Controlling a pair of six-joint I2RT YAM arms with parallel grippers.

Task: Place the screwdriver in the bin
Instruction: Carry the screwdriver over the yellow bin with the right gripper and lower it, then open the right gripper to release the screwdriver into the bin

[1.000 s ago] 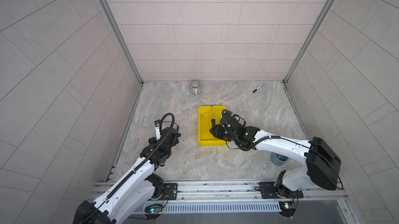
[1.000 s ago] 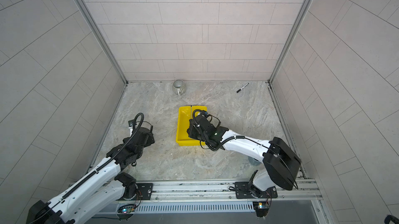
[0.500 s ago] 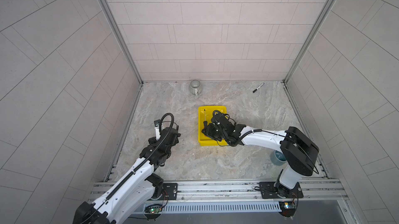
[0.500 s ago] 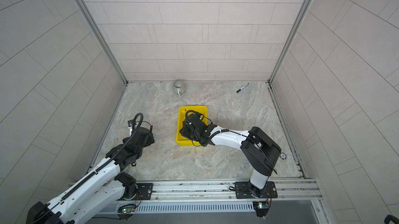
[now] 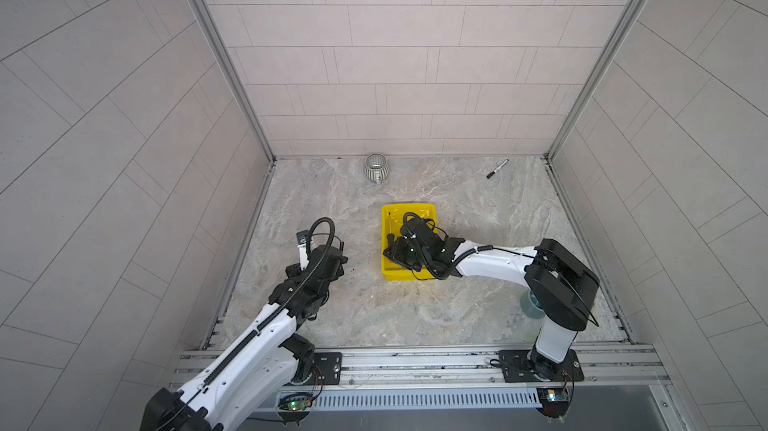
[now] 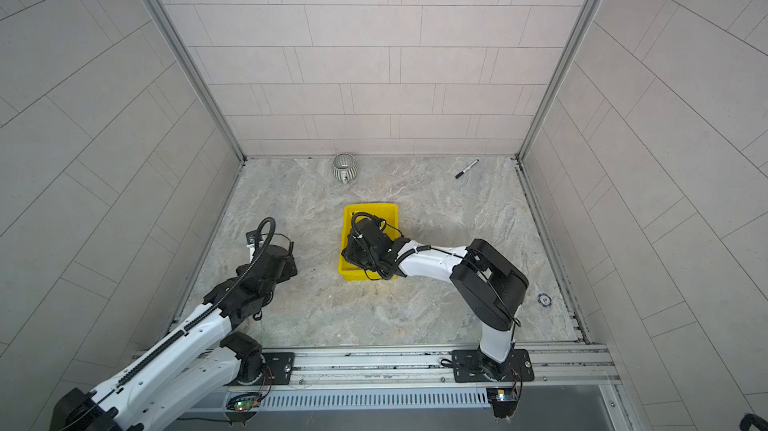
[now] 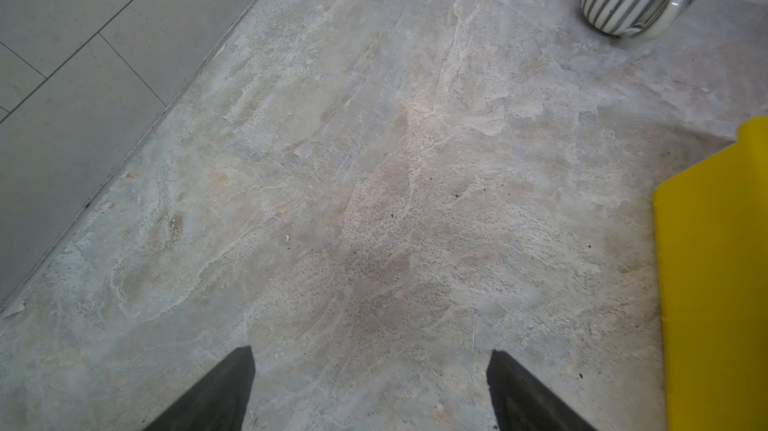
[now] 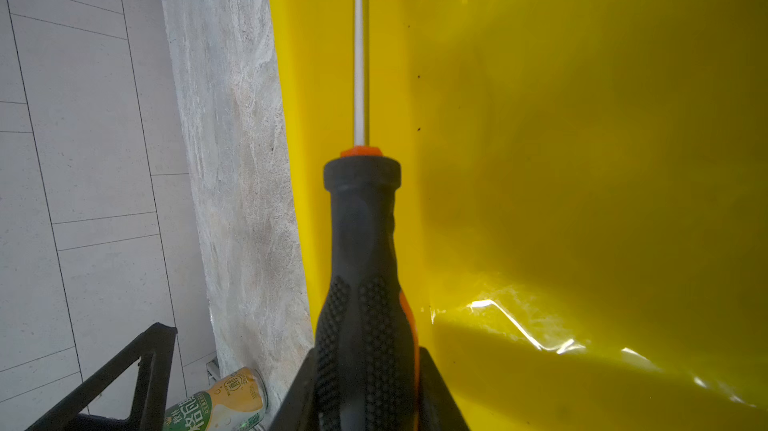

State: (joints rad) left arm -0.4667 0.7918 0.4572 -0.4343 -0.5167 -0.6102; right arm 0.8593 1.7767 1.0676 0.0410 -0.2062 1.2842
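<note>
glossy plastic bin, matt stone tabletop

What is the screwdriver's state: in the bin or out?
In the bin, held: right tool shut on the screwdriver handle, shaft inside the rim. Resting there: cannot tell.

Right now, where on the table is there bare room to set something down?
Bare room between the mug and marker along the back wall; from the bin to the right wall; between mug, bin and left claw; and in front of the bin. Crowded: over the bin, where the right claw holds the screwdriver.
</note>
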